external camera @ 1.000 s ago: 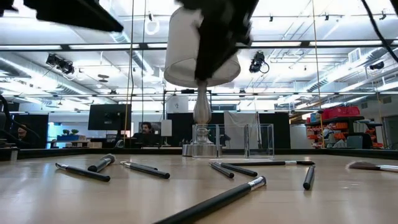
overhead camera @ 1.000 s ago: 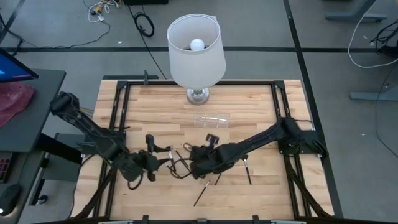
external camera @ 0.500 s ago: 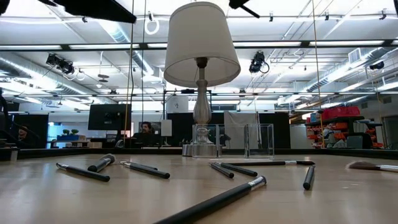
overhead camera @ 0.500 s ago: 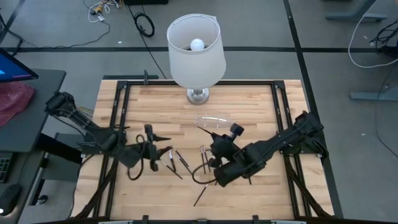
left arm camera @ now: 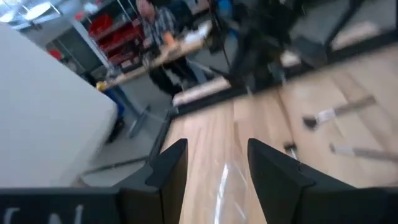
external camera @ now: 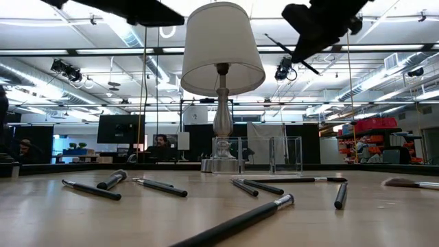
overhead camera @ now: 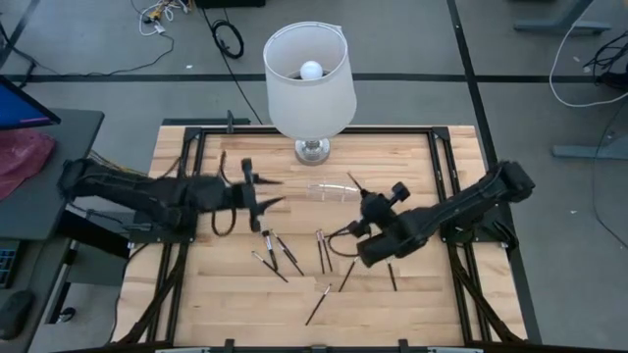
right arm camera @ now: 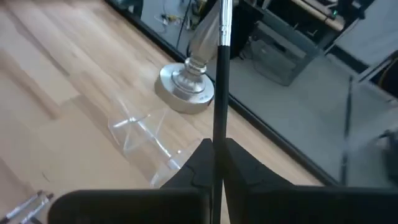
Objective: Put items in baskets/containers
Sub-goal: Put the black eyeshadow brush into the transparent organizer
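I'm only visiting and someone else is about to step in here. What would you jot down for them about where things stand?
Right gripper: shut on one makeup brush, raised above the table, near the clear box.
Left gripper: fingers open, empty, raised near the box's other end.
Box sits by the lamp; no brush seen inside.
Other brushes lie loose on the table.
Left: drop this brush in, then the rest.

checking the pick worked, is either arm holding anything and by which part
The right gripper is shut on a brush, pinched low on its dark handle, the rest sticking out past the fingers. The left gripper is open and holds nothing.
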Action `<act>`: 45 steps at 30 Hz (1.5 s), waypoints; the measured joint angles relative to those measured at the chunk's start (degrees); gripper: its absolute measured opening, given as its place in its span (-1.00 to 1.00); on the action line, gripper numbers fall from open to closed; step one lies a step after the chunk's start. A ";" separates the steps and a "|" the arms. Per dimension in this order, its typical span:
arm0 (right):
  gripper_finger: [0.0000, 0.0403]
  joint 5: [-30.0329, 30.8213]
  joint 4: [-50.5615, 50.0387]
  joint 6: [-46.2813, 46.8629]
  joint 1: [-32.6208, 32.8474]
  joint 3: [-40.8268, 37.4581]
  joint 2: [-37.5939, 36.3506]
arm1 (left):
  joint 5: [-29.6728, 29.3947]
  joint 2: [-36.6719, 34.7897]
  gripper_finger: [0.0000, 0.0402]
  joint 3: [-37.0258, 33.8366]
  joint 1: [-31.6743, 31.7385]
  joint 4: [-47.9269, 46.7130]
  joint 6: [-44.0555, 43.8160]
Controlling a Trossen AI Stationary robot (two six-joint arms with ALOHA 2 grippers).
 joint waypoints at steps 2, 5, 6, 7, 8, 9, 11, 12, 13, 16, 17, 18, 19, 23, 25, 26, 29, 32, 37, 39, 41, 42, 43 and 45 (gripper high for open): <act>-0.93 0.73 7.00 -4.33 -0.98 -4.22 -3.46 | 6.44 -0.60 -0.14 0.00 4.47 1.20 -0.59; -0.93 1.00 21.87 -17.07 -2.54 -10.88 -8.30 | 19.64 -0.02 -0.14 0.00 10.90 1.71 -2.98; -0.93 0.43 28.03 -22.15 -3.17 -13.33 -9.60 | 24.30 0.68 -0.14 0.00 12.75 1.93 -3.73; -0.93 -1.55 34.44 -27.57 -4.11 -15.78 -10.82 | 28.50 1.52 -0.14 0.00 14.39 1.75 -4.15; -0.93 -4.70 41.23 -33.06 -5.09 -18.29 -11.91 | 32.26 2.52 -0.14 0.00 15.85 1.65 -4.41; -0.93 -8.76 49.40 -38.92 -6.25 -20.87 -12.75 | 35.24 3.74 -0.14 0.00 17.15 2.01 -4.54; -0.93 -18.43 67.51 -49.98 -9.13 -26.22 -13.52 | 39.06 6.50 -0.14 0.00 19.09 4.48 -4.50; -0.93 -24.15 76.56 -54.33 -10.70 -28.86 -13.49 | 39.95 7.73 -0.14 -0.01 19.80 5.42 -4.49; -0.93 -29.74 84.53 -57.40 -12.36 -31.20 -13.36 | 40.26 9.25 -0.14 -0.02 20.36 7.36 -4.52; -0.93 -40.69 101.66 -60.78 -16.58 -36.50 -12.60 | 40.35 12.96 -0.14 -0.02 21.30 11.73 -4.55; -0.93 -42.23 104.57 -61.41 -17.69 -37.83 -12.30 | 40.48 14.00 -0.14 -0.02 21.40 13.73 -4.55; -0.93 -43.31 106.72 -62.16 -18.50 -39.00 -11.90 | 40.83 14.87 -0.14 -0.02 21.40 15.62 -4.57; -0.93 -43.78 108.16 -62.90 -19.25 -40.07 -11.41 | 41.22 15.69 -0.14 -0.02 21.40 17.54 -4.62; -0.93 -46.40 110.74 -63.71 -21.40 -41.85 -9.37 | 41.25 18.41 -0.14 -0.02 21.37 24.53 -4.98; -0.93 -46.84 111.18 -63.78 -22.26 -41.86 -8.47 | 40.17 19.40 -0.14 -0.02 21.37 26.03 -4.81; -0.93 -46.85 111.03 -64.12 -22.71 -41.86 -8.16 | 39.36 19.58 -0.14 -0.02 21.39 26.07 -4.73; -0.93 -46.66 110.86 -65.67 -23.85 -42.13 -7.37 | 36.45 19.52 -0.14 -0.02 21.39 25.47 -4.78; -0.93 -45.85 110.90 -65.68 -24.94 -43.93 -6.90 | 34.79 19.43 -0.14 -0.02 21.37 25.18 -5.60; -0.93 -41.09 115.60 -62.58 -26.93 -49.29 -6.92 | 34.67 19.24 -0.14 -0.02 21.37 24.24 -5.95; -0.93 -40.86 117.82 -60.97 -27.77 -51.90 -6.90 | 34.67 19.25 -0.14 -0.02 21.37 24.36 -6.05; -0.93 -40.96 120.63 -59.39 -28.60 -54.48 -6.91 | 34.64 19.24 -0.14 -0.01 21.37 24.34 -6.03; -0.93 -40.99 121.62 -58.55 -28.91 -55.54 -6.92 | 34.67 19.25 -0.14 -0.02 21.37 24.32 -6.03; -0.93 -40.98 122.37 -57.82 -29.08 -56.50 -6.91 | 34.64 19.25 -0.14 0.00 21.37 24.36 -6.03; -0.93 -40.97 123.34 -56.83 -29.21 -57.95 -6.90 | 34.65 19.25 -0.14 -0.02 21.37 24.33 -6.01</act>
